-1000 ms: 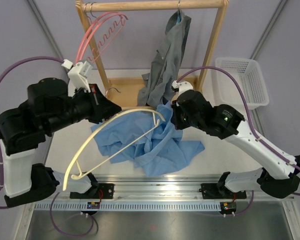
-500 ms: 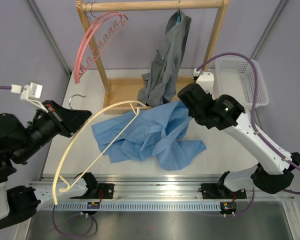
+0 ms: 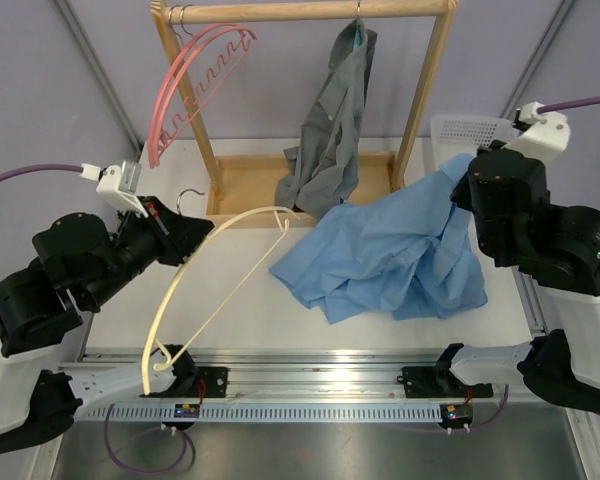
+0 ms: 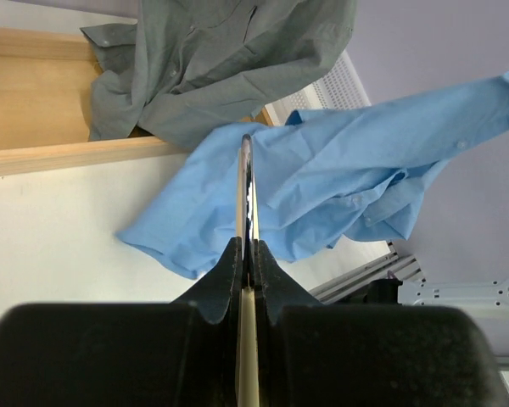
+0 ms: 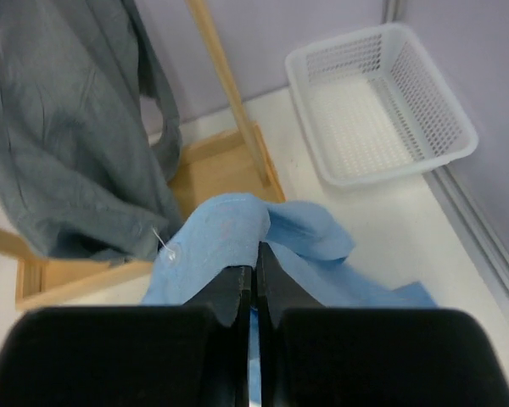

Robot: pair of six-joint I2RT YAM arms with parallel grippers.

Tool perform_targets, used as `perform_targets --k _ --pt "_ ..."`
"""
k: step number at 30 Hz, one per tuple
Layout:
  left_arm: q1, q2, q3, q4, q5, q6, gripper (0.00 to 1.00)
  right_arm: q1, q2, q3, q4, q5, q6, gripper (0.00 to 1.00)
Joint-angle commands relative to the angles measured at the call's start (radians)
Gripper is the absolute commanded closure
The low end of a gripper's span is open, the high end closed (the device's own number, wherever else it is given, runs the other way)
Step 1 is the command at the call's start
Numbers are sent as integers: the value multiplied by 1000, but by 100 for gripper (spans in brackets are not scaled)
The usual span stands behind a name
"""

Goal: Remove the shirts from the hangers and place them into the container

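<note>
White counter spreads below a pale lilac wall, seen from above. Your light blue shirt is off its hanger and drapes across the right centre of the frame. Its right end is lifted high, and the rest sags low over the counter. Your right claw is pressed together, pinching a fold of that shirt, and its wrist view shows cloth bunched at the fingertips. The white mesh container sits at upper right, just behind the raised cloth.

Your left claw, at the left of the frame, is clamped on the cream hanger. The hanger is bare and arcs from the centre down to the lower left.

The dark grey shirt hangs on the bluish hanger from the wooden rack at top centre. Its tail rests in the rack's wooden tray. Pink hangers hang at the rack's upper left.
</note>
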Motion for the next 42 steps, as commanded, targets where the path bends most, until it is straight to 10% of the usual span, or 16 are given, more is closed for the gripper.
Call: perform_targets --k 1,10,18,29,42 --pt "-4 9 -35 142 -26 10 100 -4 70 -144 -202 -250 -11 100" --pt "-4 83 -83 228 -71 31 100 -1 -42 -679 62 -756 30 100" --pt "-6 202 -164 266 -169 -10 100 1 -60 -449 59 -778 -31 43" --pt "-52 274 -238 320 -474 -237 100 35 33 -338 176 -963 -105 39" --pt "-109 656 123 -4 -717 -425 100 222 179 -173 189 -898 -113 38"
